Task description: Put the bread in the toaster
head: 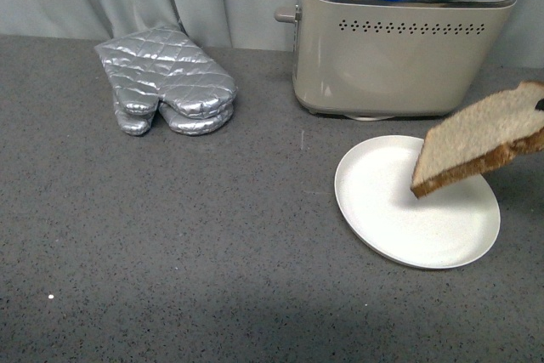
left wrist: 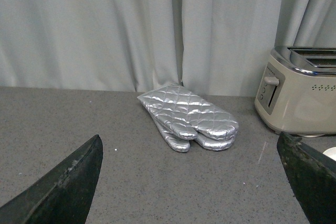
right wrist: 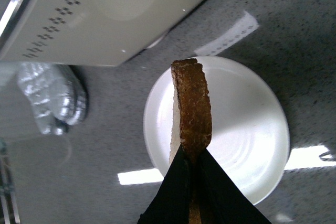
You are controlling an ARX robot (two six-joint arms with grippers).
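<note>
Soft, bright, even light; all views sharp.
Front view: a dim band crosses the near countertop (head: 255, 329), and chrome on the toaster (head: 399, 57) gleams. Right wrist view: white glare streaks the countertop beside the plate (right wrist: 247, 145).

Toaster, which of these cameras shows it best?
The front view: the toaster shows nearly whole, with both slots, vent holes and side lever knob. The left wrist view catches only its lever end, cut by the frame. The right wrist view shows just part of its beige wall with vent holes.
</note>
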